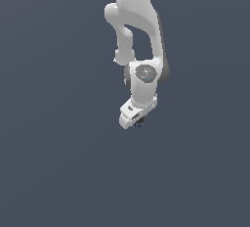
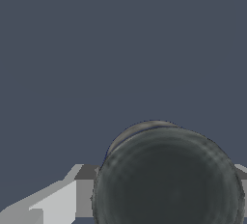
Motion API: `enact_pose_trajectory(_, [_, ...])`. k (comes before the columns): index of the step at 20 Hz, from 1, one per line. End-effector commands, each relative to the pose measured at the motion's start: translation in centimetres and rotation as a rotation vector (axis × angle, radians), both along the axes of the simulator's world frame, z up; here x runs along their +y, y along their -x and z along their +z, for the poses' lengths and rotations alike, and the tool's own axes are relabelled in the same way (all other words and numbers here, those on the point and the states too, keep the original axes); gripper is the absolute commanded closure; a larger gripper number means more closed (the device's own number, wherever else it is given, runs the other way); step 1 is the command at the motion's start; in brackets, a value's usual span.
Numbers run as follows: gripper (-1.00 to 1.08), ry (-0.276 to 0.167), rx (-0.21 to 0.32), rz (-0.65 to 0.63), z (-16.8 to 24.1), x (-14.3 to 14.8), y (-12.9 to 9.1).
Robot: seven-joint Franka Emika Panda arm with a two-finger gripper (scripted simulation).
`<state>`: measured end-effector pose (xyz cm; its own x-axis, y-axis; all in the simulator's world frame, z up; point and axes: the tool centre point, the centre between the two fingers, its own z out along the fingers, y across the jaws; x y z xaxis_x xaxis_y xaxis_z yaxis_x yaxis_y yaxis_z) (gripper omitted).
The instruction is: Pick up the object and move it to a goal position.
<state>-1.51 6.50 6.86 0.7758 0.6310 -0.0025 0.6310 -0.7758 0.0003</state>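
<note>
Can-like object, dark, sits clenched in the white tool [image 1: 136, 122] mid-frame; plain grey space surrounds every side.

Under my arm there is only one plain slate-grey surface [image 1: 53, 172], flat and even in tone from the upper left of the exterior view to its lower right, with no edge, seam or marking that I can make out. I cannot tell whether anything lies directly on it; in my wrist view the same grey fills the frame behind what I carry
</note>
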Motion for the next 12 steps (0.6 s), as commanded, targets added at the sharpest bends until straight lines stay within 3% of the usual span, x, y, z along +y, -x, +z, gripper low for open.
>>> enact_pose_trajectory(1, [1.08, 0.000, -0.002, 0.001, 1.9, 1.2, 1.0])
enact_pose_trajectory(12, [1.08, 0.002, -0.002, 0.002, 11.4, 7.3, 6.2])
